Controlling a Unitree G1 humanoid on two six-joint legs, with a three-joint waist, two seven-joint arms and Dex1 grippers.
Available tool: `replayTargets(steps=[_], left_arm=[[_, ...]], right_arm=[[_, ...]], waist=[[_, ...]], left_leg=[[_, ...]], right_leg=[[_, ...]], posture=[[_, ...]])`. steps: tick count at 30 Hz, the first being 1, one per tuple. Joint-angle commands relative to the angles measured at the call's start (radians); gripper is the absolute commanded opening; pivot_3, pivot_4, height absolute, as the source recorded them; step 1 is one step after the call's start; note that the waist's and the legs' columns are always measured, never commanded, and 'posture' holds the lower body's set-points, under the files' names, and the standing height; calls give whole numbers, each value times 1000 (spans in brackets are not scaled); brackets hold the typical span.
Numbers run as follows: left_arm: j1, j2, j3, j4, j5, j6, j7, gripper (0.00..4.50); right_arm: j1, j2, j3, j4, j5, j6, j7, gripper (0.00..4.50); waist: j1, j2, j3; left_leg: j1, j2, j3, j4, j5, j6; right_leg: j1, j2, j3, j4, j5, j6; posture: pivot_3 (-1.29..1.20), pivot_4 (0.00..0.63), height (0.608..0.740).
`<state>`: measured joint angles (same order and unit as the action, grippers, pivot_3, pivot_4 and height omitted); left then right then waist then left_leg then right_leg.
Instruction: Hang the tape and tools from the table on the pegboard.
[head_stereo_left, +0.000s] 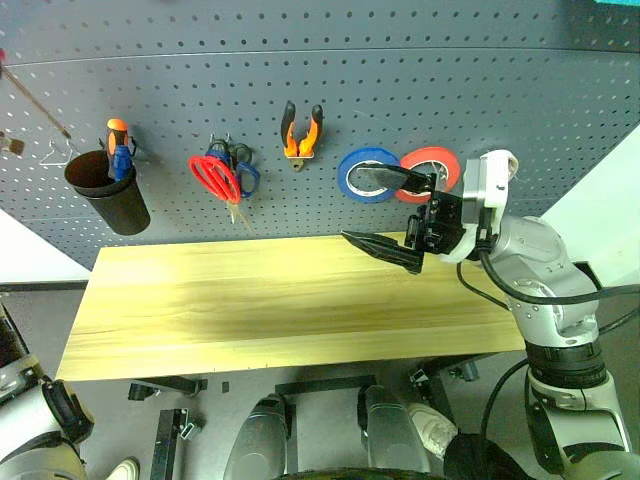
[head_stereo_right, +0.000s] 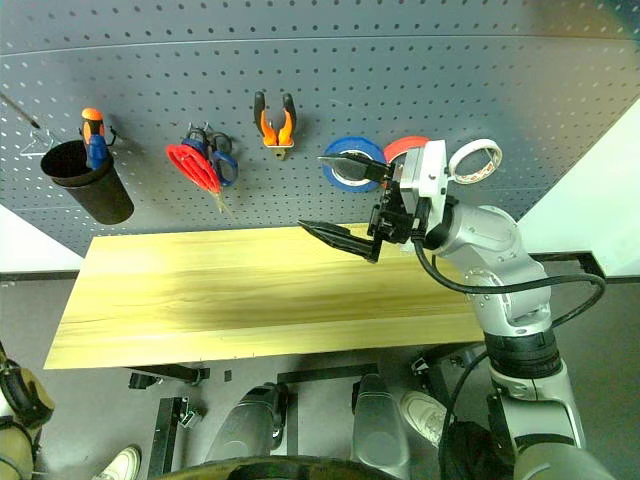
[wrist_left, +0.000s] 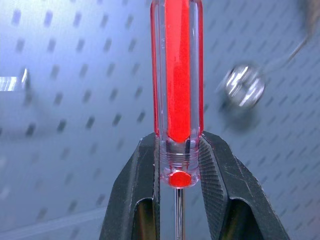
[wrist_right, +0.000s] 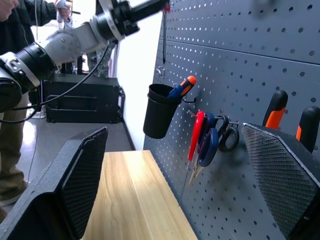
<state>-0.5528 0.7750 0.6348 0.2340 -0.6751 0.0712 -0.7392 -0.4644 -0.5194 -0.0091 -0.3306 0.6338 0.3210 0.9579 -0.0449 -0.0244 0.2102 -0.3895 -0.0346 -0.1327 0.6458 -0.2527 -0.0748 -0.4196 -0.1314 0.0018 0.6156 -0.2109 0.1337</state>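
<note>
In our left gripper (wrist_left: 180, 165), closed on the handle's base, the red-handled screwdriver (wrist_left: 177, 75) stands lengthwise between the fingers, handle up. Our right gripper (head_stereo_left: 385, 215) gapes wide, empty, above the table (head_stereo_left: 250, 300).

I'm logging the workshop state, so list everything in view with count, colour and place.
pegboard: 1, dark grey, behind table
table: 1, light wood, bare
black cup: 1, on pegboard, holds orange-and-blue screwdriver
scissors: 3, red-handled, blue-handled and black-handled, hung together
pliers: 1, orange-and-black, hung
tape rolls: blue, red-orange, whitish, on pegboard
red-handled screwdriver: 1, in left gripper
person: 1, beyond table's end
right gripper: open, over table
</note>
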Motion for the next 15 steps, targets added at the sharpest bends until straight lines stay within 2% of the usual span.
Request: replayTargets(steps=[1,6,15], left_arm=[[-44,13,-20,74,37,-76,-47,761],[-66,7,-36,212,48,-126,-124,761],[-54,18,-23,359,88,-236,-151,3639]], right_arm=[[11,-6,-19,-41,9,-3,-7,4500],[6,-13,-30,-54,21,7,-21,4500],[20,-28,-37,-66,22,18,-26,4500]], waist=[[0,0,0],[-2,0,0],[-2,-1,-1]], left_leg=[[0,0,0,0,0,0],[0,0,0,0,0,0],[0,0,0,0,0,0]], right_leg=[[0,0,0,0,0,0],[0,0,0,0,0,0],[-1,0,0,0,0,1]], posture=[[-76,119,733],[-87,116,733],[-95,117,733]])
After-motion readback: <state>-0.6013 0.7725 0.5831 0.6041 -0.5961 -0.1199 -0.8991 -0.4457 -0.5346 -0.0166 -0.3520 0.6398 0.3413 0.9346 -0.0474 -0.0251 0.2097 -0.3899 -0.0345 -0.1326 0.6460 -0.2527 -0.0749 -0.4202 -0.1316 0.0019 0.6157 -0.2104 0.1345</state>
